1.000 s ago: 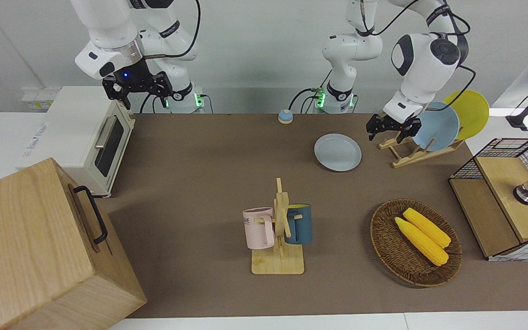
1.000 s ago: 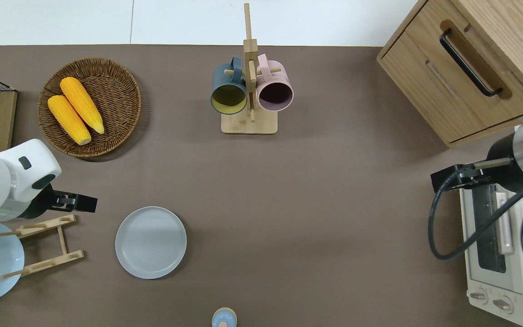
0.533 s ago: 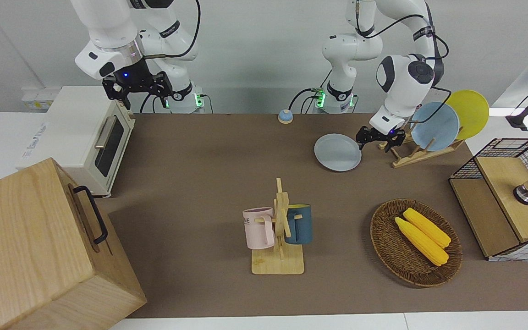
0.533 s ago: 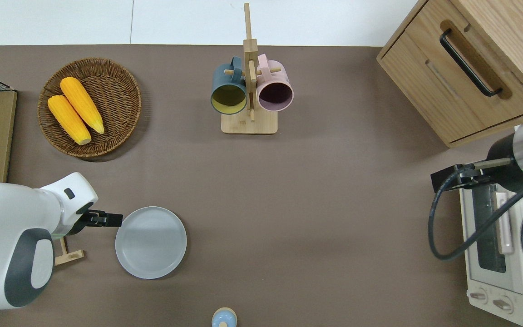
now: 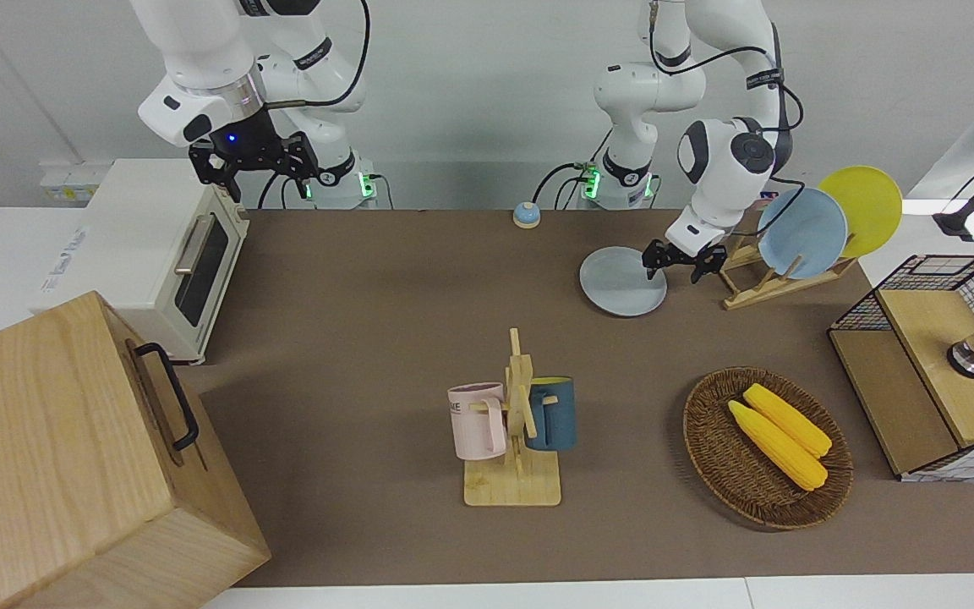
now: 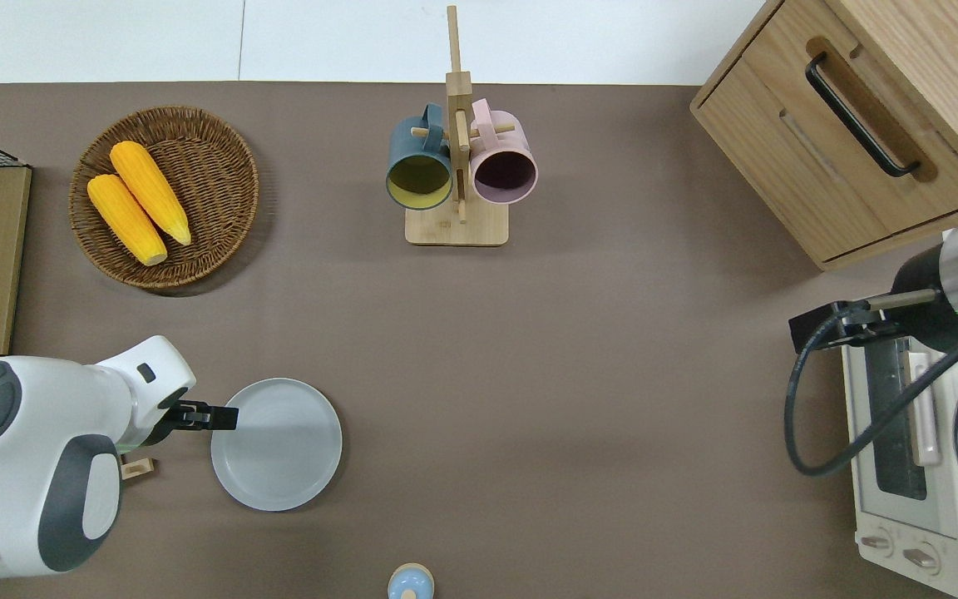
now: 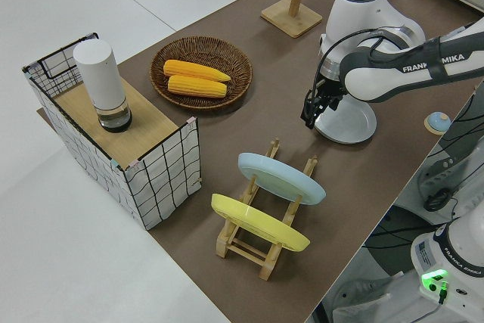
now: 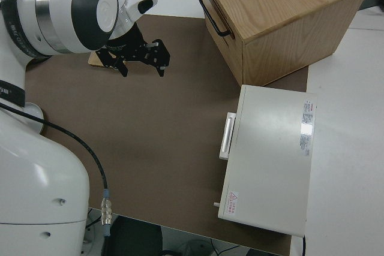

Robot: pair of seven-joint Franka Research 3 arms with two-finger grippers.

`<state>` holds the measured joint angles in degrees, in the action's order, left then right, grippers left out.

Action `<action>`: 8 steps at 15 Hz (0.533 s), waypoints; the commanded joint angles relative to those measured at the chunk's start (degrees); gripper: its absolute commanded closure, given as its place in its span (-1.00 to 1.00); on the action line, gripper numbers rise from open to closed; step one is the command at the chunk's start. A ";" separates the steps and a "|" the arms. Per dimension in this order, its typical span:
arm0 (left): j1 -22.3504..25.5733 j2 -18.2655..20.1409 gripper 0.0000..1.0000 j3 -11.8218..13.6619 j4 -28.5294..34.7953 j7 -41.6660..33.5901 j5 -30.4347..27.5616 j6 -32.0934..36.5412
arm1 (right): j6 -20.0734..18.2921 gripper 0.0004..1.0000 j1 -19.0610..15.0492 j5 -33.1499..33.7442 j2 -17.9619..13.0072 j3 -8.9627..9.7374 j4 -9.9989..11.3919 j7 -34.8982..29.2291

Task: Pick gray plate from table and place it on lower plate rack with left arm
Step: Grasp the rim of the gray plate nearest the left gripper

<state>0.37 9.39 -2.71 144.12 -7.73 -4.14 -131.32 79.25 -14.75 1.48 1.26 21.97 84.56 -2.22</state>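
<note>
The gray plate (image 5: pixel 620 284) (image 6: pixel 278 445) (image 7: pixel 349 122) lies flat on the brown table. My left gripper (image 5: pixel 678 262) (image 6: pixel 214 416) (image 7: pixel 309 116) hangs open, low over the plate's rim on the side toward the left arm's end of the table. Nothing is between its fingers. The lower plate rack (image 5: pixel 770 286) (image 7: pixel 249 243) stands beside the plate, toward that same end. It holds a light blue plate (image 5: pixel 801 233) and a yellow plate (image 5: pixel 863 207) upright in its slots. In the overhead view my left arm hides most of the rack. My right gripper (image 5: pixel 254 162) (image 8: pixel 141 59) is parked and open.
A wooden mug stand (image 5: pixel 517 440) with two mugs stands mid-table, farther from the robots. A wicker basket (image 5: pixel 711 457) holds corn. A wire crate (image 5: pixel 935 364), a toaster oven (image 5: pixel 157 254), a wooden cabinet (image 5: pixel 64 457) and a small blue bell (image 5: pixel 526 215) ring the table.
My left gripper has swung away from the rack toward the gray plate and come down to its rim. The plate and the right arm have not moved.
</note>
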 commanded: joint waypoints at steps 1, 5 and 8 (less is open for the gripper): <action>-0.81 0.90 -0.98 0.43 3.18 1.31 -0.96 -2.36 | -0.67 -0.97 -1.42 0.37 -0.12 1.24 -0.44 -0.68; -0.81 -0.77 -0.97 0.43 3.36 1.66 -0.96 -3.24 | -0.67 -0.97 -1.42 0.37 -0.12 1.15 -0.45 -0.68; -0.90 -2.00 -0.93 0.43 3.53 1.66 -0.87 -3.94 | -0.67 -0.97 -1.42 0.37 -0.12 1.15 -0.45 -0.68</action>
<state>0.36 8.31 -2.71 146.48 -6.78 -4.48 -132.98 79.25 -14.75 1.48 1.26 21.97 84.56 -2.22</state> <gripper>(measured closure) 0.022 0.013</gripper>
